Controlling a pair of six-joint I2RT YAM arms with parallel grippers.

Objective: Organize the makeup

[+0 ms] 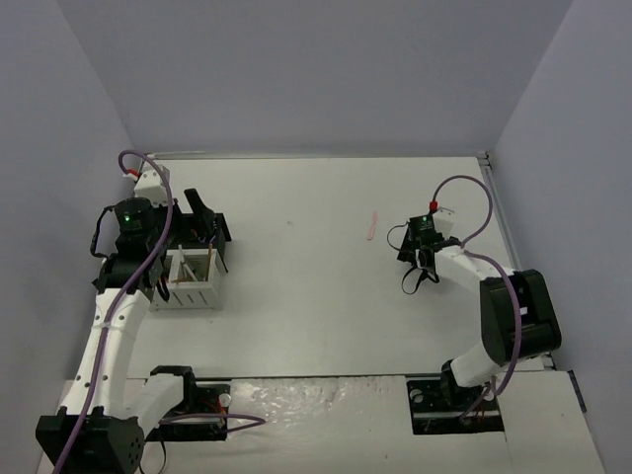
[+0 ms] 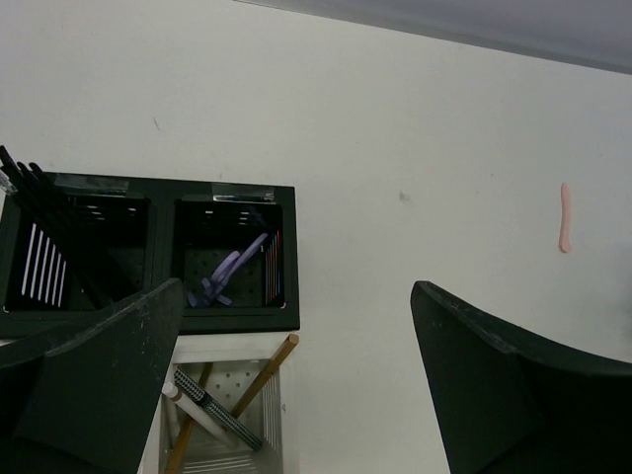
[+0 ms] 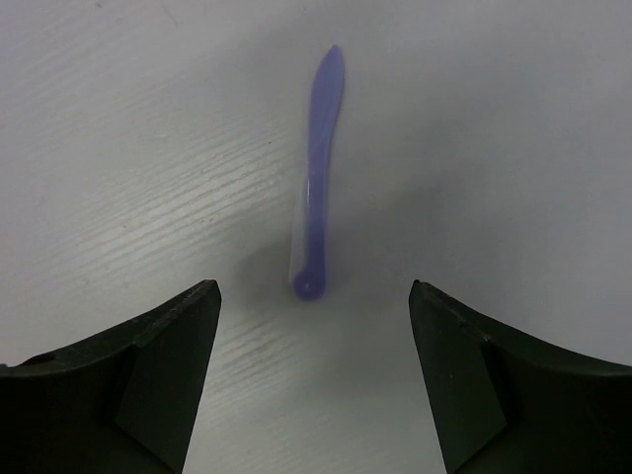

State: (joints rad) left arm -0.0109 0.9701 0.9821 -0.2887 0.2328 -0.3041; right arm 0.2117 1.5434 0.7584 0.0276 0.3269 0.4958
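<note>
My right gripper [image 3: 312,331] hangs with its jaws spread and nothing pinched. It straddles a slim lilac plastic spatula-shaped tool [image 3: 318,168] lying flat on the white table [image 3: 513,148], well apart from the black-and-white slotted organizer box [image 1: 188,299], off to that box's right in the top view. The tool's rounded end sits between my fingertips, its blade pointing away. I judge it light, stiff and slick, so I would pinch across the narrow handle near that end.
</note>
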